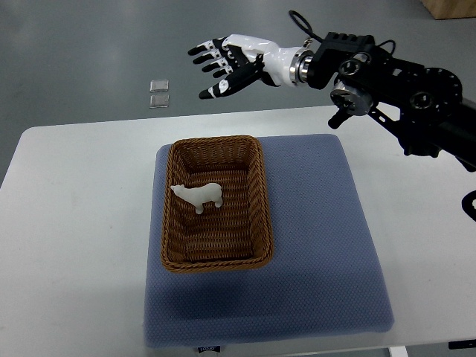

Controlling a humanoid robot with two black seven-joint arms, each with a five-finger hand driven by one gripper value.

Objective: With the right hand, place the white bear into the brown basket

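A small white bear lies inside the brown wicker basket, near its middle-left. My right hand hovers high above the far edge of the table, beyond the basket, with its fingers spread and nothing in them. Its black arm reaches in from the right edge. The left arm does not show.
The basket rests on a blue-grey mat that covers the middle of the white table. Two small clear squares lie on the grey floor beyond the table. A wooden box corner shows at the top right.
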